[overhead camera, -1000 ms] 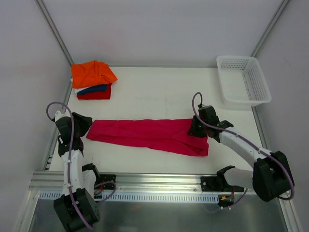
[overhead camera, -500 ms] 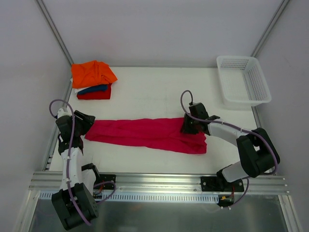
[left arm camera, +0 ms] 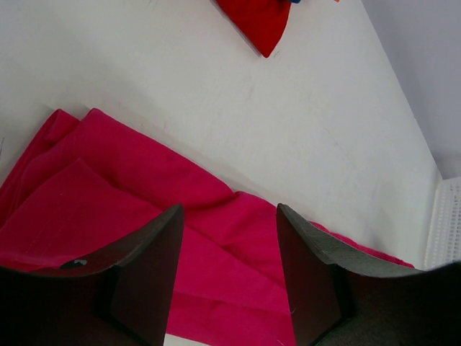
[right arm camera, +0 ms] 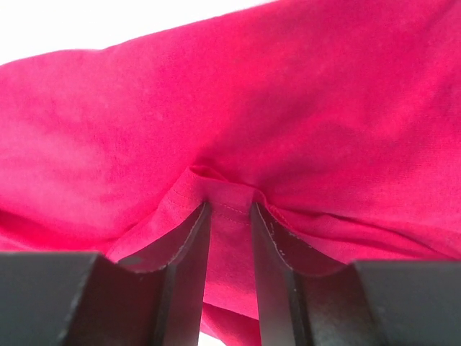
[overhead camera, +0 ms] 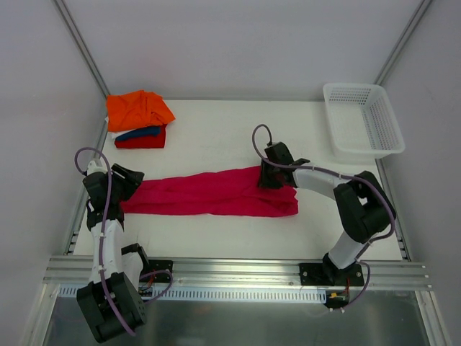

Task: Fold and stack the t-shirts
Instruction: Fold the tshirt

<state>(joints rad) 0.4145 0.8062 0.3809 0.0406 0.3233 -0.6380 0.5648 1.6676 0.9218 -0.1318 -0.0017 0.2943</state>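
Observation:
The magenta-pink t-shirt lies as a long folded band across the near middle of the table. My right gripper is part open over a hemmed edge at its right end; in the right wrist view the pads stand apart on either side of a fold of the cloth. My left gripper is open over the shirt's left end, with pink cloth showing between and below its fingers. The folded orange shirt sits on the dark blue one and the red one at the far left.
A white mesh basket stands at the far right corner. The table's left wall rail runs close beside my left arm. A corner of the red shirt shows at the top of the left wrist view.
My right gripper has moved left and a little farther back, dragging the shirt's right end with it, so the band is shorter. The left gripper has hardly moved.

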